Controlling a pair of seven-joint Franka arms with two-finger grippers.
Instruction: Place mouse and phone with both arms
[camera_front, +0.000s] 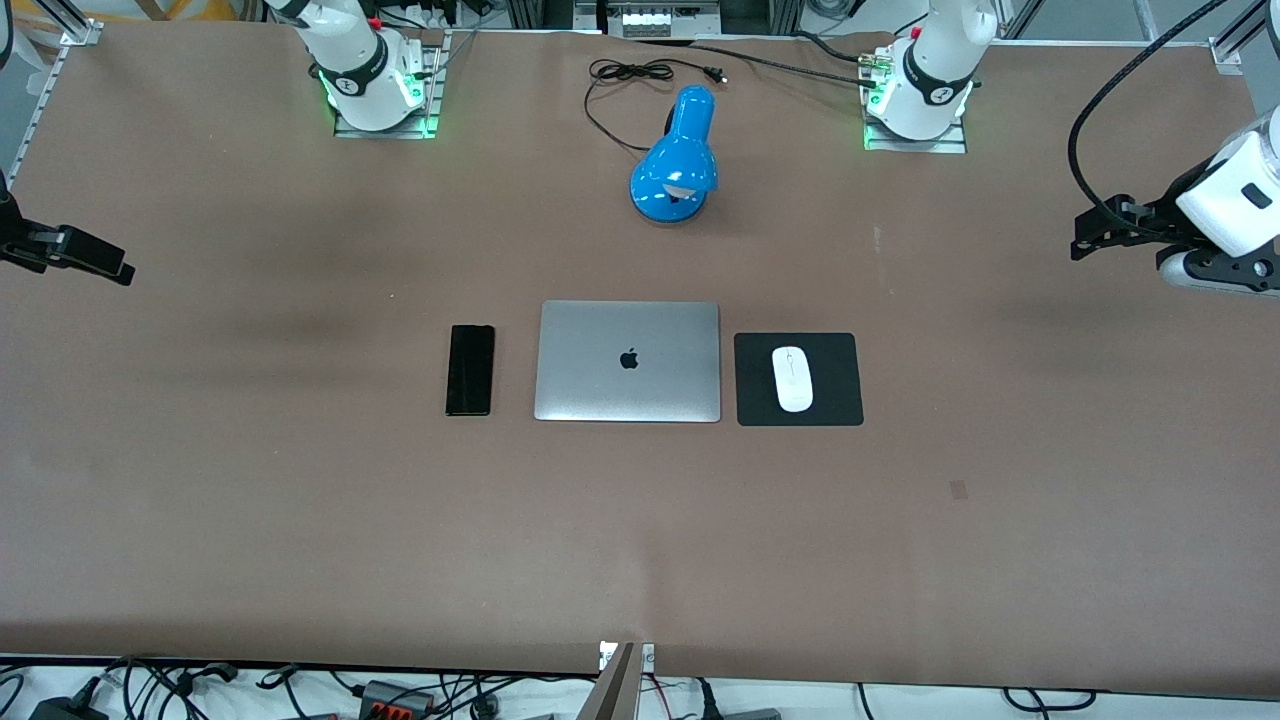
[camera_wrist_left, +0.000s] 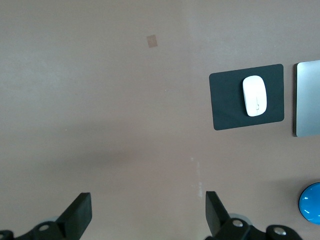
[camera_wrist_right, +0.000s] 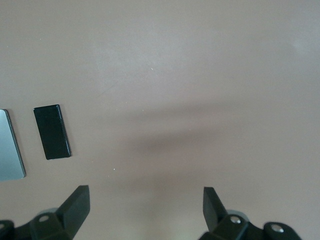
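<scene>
1. So, mouse (camera_front: 793, 379) sits on the black mouse pad (camera_front: 842, 400), roughly centred, long axis running toward the front cam. Pad is just beside the silver laptop (camera_front: 627, 361), on the side toward the left arm's end of the table. Looks like a normal desk layout w/ the mouse where a hand would find it.

2. Phone (camera_front: 470, 370) lies flat on the bare table (camera_front: 300, 520), beside the laptop toward the right arm's end, long edge parallel to the laptop's side, small gap between them. Mirrors the mouse, so each item is on the side of the arm that'd serve it.

3. Left gripper (camera_front: 1085, 235) hovers over bare table near the left arm's end, well apart from the pad. Left wrist view shows its fingers (camera_wrist_left: 78, 215) spread wide, nothing between them. Mouse (camera_wrist_left: 255, 95) is in its cam view, off to one side.

4. Right gripper (camera_front: 95, 262) hovers over bare table at the right arm's end, well apart from the phone. Fingers (camera_wrist_right: 75, 205) spread wide too, empty. Phone (camera_wrist_right: 52, 132) visible in its view w/ the laptop edge (camera_wrist_right: 10, 147).

5. Blue desk lamp (camera_front: 676, 160) w/ its black cord (camera_front: 625, 85) stands farther from the front cam than the laptop, betw. the two bases, clear of both reach paths.

6. Judgement: both items look set in tidy spots and both arms pulled off to the sides, empty, so placing prob. done or nearly so. Can't tell more from this.
</scene>
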